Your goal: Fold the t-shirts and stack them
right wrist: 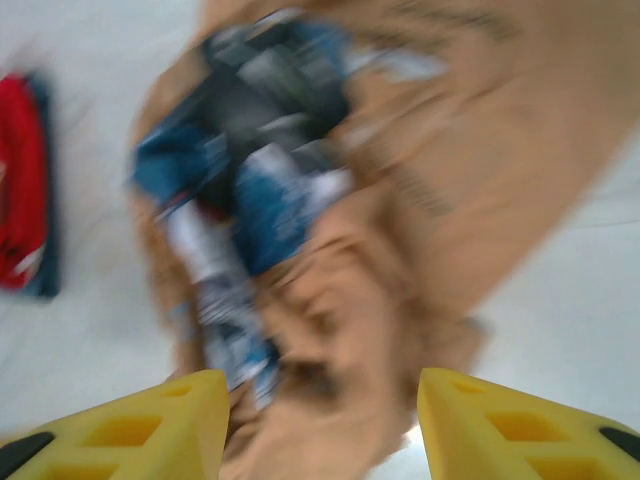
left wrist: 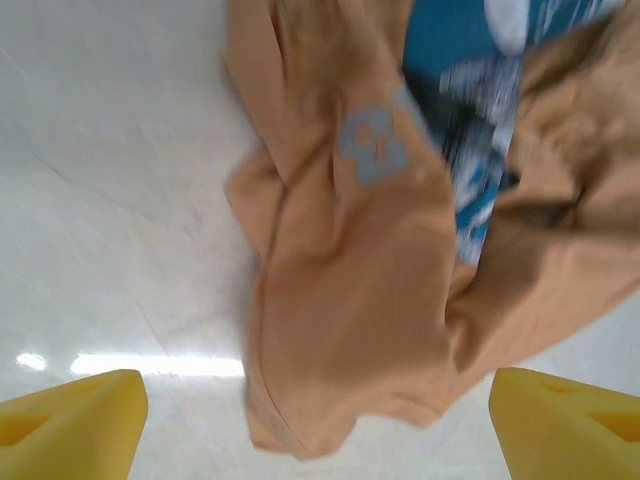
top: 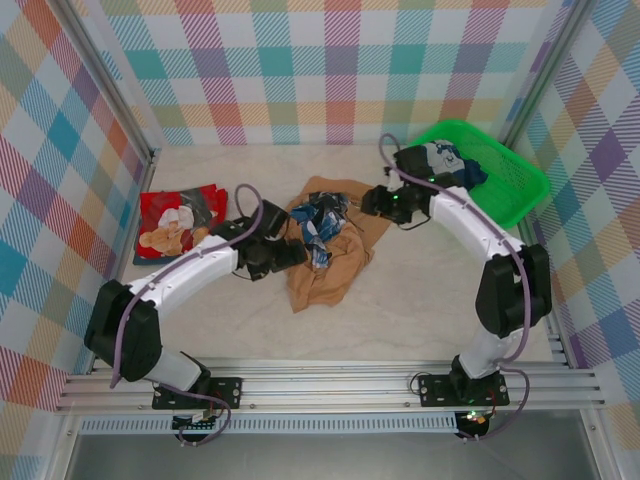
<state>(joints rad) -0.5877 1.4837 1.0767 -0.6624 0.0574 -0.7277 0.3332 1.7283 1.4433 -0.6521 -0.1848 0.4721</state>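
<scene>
Bases sit bolted to the near rail [top: 330, 385], and both arms reach forward and bend inward over the table [top: 420, 310]. Left gripper [top: 275, 250] lies low at the 9 o'clock edge of the tan-brown shirt [top: 335, 262], its fingers [left wrist: 70, 420] spread wide, holding nothing. Right gripper [top: 375, 203] hovers at the shirt's 1 o'clock, jaws parted over blurred cloth, with no grip seen. The shirt lies crumpled mid-table, its long axis running 6 to 12 o'clock, blue print facing up. Red shirt [top: 180, 222] lies at 10 o'clock, green basket [top: 505, 180] at 2 o'clock.
</scene>
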